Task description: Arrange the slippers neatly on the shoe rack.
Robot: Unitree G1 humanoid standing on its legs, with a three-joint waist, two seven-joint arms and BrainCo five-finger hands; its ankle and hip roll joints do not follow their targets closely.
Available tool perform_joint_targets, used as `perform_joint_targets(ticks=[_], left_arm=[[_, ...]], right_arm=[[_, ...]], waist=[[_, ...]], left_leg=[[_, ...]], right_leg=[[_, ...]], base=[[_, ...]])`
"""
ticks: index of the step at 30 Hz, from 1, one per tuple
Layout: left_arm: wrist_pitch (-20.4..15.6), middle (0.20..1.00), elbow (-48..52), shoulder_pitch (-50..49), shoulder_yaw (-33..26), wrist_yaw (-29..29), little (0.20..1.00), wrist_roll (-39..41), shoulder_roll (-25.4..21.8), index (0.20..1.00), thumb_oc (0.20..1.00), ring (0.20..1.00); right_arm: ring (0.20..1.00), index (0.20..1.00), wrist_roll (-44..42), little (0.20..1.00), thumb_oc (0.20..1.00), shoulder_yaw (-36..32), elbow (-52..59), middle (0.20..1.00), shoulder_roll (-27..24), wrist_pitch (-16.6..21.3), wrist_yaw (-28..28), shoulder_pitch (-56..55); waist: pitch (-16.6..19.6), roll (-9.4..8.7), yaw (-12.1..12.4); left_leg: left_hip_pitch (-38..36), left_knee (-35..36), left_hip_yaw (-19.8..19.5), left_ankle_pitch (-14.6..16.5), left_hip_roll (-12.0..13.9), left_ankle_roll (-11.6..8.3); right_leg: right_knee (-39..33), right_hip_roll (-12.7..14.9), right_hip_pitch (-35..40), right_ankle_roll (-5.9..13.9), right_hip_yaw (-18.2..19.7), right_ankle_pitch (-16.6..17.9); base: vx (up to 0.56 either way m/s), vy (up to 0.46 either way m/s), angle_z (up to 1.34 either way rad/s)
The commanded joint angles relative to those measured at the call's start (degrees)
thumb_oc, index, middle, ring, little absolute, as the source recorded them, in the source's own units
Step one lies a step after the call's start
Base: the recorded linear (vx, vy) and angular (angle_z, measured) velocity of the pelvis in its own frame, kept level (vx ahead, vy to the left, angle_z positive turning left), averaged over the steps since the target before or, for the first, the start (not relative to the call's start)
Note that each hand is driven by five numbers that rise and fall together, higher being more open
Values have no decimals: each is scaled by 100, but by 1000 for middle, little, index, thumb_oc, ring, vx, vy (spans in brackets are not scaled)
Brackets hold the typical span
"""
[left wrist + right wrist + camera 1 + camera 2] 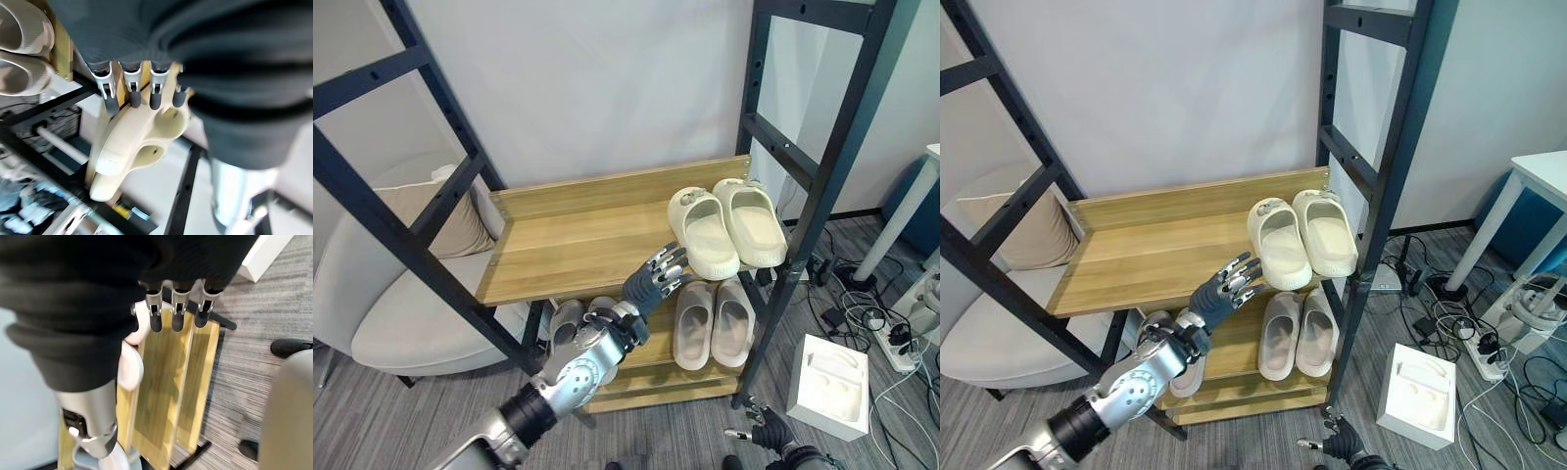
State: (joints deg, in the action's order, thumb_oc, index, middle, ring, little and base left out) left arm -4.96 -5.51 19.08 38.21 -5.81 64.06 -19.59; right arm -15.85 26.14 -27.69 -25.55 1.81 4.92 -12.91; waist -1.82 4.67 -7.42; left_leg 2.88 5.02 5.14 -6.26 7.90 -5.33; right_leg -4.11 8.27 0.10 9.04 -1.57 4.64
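Left eye view shows the left hand (658, 277), fingers spread and empty, just near 2 cream slippers (724, 226) paired on the rack's top shelf (578, 235); next, nudge them square.

Two cream slippers (724, 230) sit on the shoe rack's (578, 235) upper shelf. The lower shelf holds two beige slippers (713, 325) and two grey slippers (570, 328). One white box (829, 384) lies on the floor.
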Motion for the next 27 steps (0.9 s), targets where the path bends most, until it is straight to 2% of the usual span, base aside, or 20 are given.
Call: perform_joint_targets(ticks=[1,3,4,7,14,18,19,20,21,22,25,27], left_arm=[[-140,1000,-813,1056,-279,-247,1000,-626,554,1000,1000,1000],[-142,1000,-821,1062,-282,-244,1000,-629,561,1000,1000,1000],[-176,1000,-1100,1158,-432,-335,1000,-827,744,1000,1000,1000],[-230,1000,-1279,1168,-655,-474,1000,-962,821,1000,1000,1000],[-452,1000,-834,767,-1220,-613,1000,-1606,512,1000,1000,1000],[-705,1000,90,365,-1799,-714,1000,-2724,83,1000,1000,1000],[-701,1000,99,358,-1801,-719,1000,-2729,82,1000,1000,1000],[-906,1000,467,350,-2076,-904,1000,-3375,-39,1000,1000,1000],[-906,1000,467,349,-2076,-905,1000,-3375,-39,1000,1000,1000],[-1091,1000,769,404,-2161,-905,1000,-3578,-80,1000,1000,1000],[-1305,1000,1358,422,-2154,-339,1000,-3483,-301,1000,1000,1000],[-1292,1000,1859,377,-1982,350,1000,-2971,-502,1000,1000,1000]], right_arm=[[1000,1000,-72,1000,1000,-65,293,1000,225,91,110,313],[1000,1000,-72,1000,1000,-67,293,1000,221,91,110,316],[1000,1000,-57,1000,1000,-84,298,1000,234,82,107,308],[1000,1000,-18,1000,1000,-122,288,1000,270,69,114,294],[1000,1000,50,1000,1000,-249,178,1000,402,126,87,279],[1000,1000,116,1000,1000,-340,49,1000,501,272,44,382],[1000,1000,116,1000,1000,-337,46,1000,502,274,43,383],[1000,1000,145,1000,1000,-336,-10,1000,533,347,10,429],[1000,1000,145,1000,1000,-335,-10,1000,533,348,10,429],[1000,1000,144,1000,1000,-311,-66,1000,562,403,0,474],[1000,1000,85,1000,1000,-317,-88,1000,564,476,-107,497],[1000,1000,39,1000,1000,-318,-96,1000,591,496,-225,470]], waist=[[-333,-395,-204],[-337,-390,-205],[-327,-396,-222],[-316,-405,-220],[-318,-412,-101],[-326,-432,61],[-327,-434,58],[-326,-460,120],[-326,-460,119],[-322,-479,149],[-308,-494,162],[-284,-501,177]], left_leg=[[-566,-2,82,391,73,-175],[-567,-2,81,391,73,-175],[-574,-2,84,395,76,-171],[-577,-2,78,400,67,-169],[-555,-2,26,392,53,-164],[-524,-2,-43,393,45,-164],[-526,-2,-44,393,44,-164],[-511,-2,-81,402,42,-165],[-511,-2,-82,402,42,-165],[-499,-2,-97,406,44,-169],[-499,-2,-105,418,43,-179],[-503,-2,-96,433,44,-181]], right_leg=[[-35,114,107,110,-203,-131],[-35,114,108,110,-204,-131],[-35,110,116,100,-202,-138],[-43,111,125,93,-203,-140],[-52,109,156,79,-266,-148],[-56,118,191,70,-331,-160],[-56,118,193,70,-332,-161],[-58,123,202,73,-364,-167],[-58,123,202,73,-364,-167],[-60,125,207,76,-384,-167],[-56,128,208,90,-394,-165],[-55,138,213,102,-396,-161]], base=[[0,0,0],[-2,-1,8],[0,-6,12],[-2,-2,-8],[3,-2,-12],[4,8,20],[6,4,25],[4,2,29],[5,1,13],[4,4,-14],[11,9,21],[20,16,8]])
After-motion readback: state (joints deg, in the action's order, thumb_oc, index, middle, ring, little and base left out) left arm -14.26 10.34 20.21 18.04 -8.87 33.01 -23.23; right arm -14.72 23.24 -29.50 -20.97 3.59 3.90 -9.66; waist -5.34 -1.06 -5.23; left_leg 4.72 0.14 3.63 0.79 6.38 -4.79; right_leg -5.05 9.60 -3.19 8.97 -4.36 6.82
